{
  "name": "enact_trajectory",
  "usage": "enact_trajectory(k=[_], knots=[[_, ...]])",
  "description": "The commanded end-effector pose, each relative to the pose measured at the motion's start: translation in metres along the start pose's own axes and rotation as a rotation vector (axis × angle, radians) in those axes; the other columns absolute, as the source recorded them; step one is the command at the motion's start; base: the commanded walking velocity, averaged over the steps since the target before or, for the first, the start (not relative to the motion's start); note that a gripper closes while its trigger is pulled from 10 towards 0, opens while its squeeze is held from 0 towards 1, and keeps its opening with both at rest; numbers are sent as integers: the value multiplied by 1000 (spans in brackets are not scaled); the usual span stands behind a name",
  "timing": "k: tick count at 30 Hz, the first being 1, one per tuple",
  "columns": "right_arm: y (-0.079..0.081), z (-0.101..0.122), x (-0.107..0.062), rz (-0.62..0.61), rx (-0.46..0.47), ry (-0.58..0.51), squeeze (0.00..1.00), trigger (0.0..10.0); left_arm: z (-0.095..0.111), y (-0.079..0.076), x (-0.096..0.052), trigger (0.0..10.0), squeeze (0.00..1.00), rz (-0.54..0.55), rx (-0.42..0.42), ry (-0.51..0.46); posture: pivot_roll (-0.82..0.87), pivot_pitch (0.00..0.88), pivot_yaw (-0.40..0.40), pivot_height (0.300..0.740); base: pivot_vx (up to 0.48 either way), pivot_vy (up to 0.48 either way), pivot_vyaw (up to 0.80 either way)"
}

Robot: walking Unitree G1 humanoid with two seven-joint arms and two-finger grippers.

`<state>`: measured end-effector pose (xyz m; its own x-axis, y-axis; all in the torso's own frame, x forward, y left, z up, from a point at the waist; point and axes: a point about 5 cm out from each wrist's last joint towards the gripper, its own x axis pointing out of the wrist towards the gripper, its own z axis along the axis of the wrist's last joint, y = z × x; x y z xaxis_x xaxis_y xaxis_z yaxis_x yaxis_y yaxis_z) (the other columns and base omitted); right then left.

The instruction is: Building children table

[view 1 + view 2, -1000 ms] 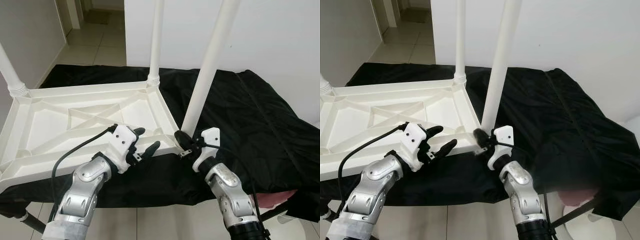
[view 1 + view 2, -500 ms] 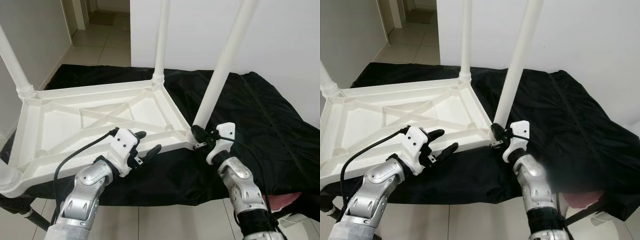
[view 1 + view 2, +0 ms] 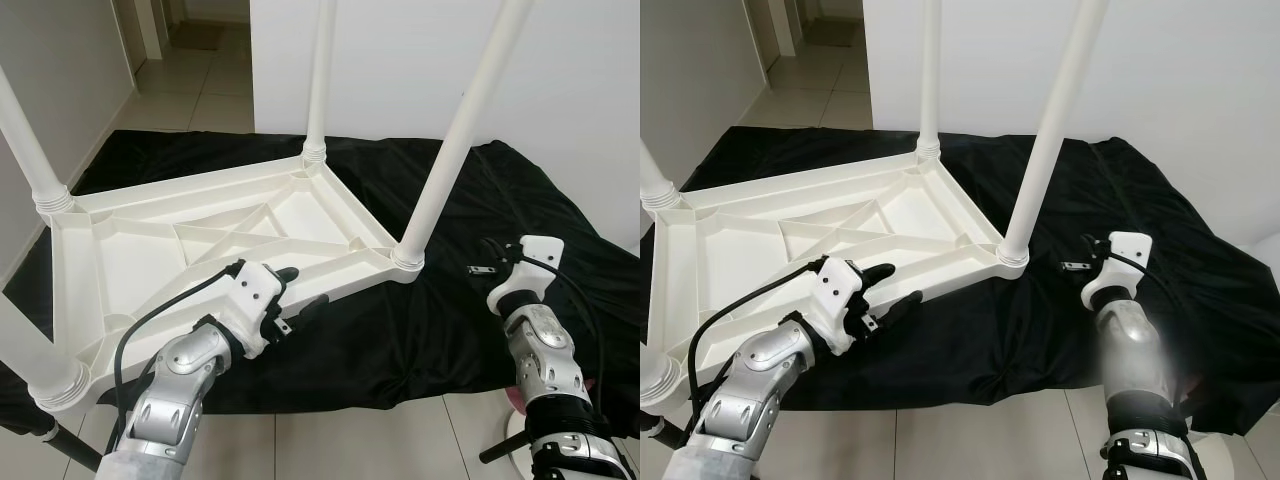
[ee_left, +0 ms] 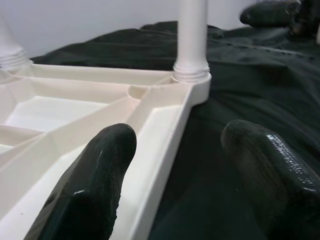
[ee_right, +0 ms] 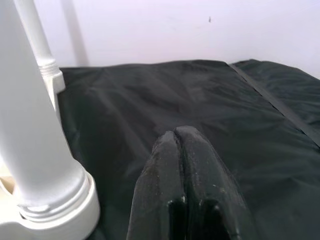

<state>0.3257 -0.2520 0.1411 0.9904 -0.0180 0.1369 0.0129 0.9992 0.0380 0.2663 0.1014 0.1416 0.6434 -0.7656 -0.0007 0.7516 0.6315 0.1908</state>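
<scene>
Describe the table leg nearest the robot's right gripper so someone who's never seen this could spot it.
On the black cloth lies an upside-down white plastic table with its legs pointing up. The leg stands at the corner nearest the right gripper. Unlike the other legs, it leans to the robot's right.

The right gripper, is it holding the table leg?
No, the right gripper is shut on nothing and hangs over the black cloth, apart from the nearest table leg.
</scene>
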Motion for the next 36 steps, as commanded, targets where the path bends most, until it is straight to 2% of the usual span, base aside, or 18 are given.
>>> enact_trajectory(k=[1, 4, 6, 7, 8, 12, 16, 17, 20, 23, 36], knots=[[11, -1, 0, 29, 24, -20, 0, 10000, -2, 0, 0, 10000, 0, 65, 24, 24, 51, 16, -39, 740, 0, 0, 0], [19, -4, -1, 44, 45, -22, 0, 10000, -5, 0, 0, 10000, 0, 71, 21, 42, 54, 17, -39, 740, 0, 0, 0], [34, -8, -3, 70, 73, -27, 0, 10000, -9, 2, -1, 10000, 0, 93, 8, 72, 56, 16, -39, 740, 0, 0, 0], [34, -8, -3, 70, 73, -27, 0, 10000, -9, 2, -1, 10000, 0, 93, 8, 72, 56, 16, -39, 740, 0, 0, 0], [47, -12, -5, 98, 95, -26, 0, 10000, -14, 5, -2, 10000, 0, 121, 8, 102, 57, 15, -38, 740, 0, 0, 0], [59, -17, -7, 130, 113, -15, 0, 10000, -22, 11, -3, 10000, 0, 169, 5, 156, 53, 10, -35, 740, 0, 0, 0], [63, -18, -8, 142, 117, -14, 0, 10000, -25, 15, -3, 10000, 0, 200, 14, 178, 53, 10, -35, 740, 0, 0, 0], [65, -18, -8, 144, 121, -16, 0, 10000, -33, 20, -4, 10000, 0, 217, 15, 246, 53, 6, -34, 740, 0, 0, 0], [66, -18, -8, 146, 124, -17, 0, 10000, -37, 22, -5, 10000, 0, 231, 33, 279, 50, 3, -32, 740, 0, 0, 0], [67, -17, -7, 148, 128, -20, 0, 10000, -44, 28, -7, 10000, 0, 267, 27, 361, 50, 0, -30, 740, 0, 0, 0], [71, -18, -8, 151, 133, -15, 0, 10000, -48, 35, -8, 10000, 0, 325, 34, 406, 50, 0, -31, 740, 0, 0, 0]])
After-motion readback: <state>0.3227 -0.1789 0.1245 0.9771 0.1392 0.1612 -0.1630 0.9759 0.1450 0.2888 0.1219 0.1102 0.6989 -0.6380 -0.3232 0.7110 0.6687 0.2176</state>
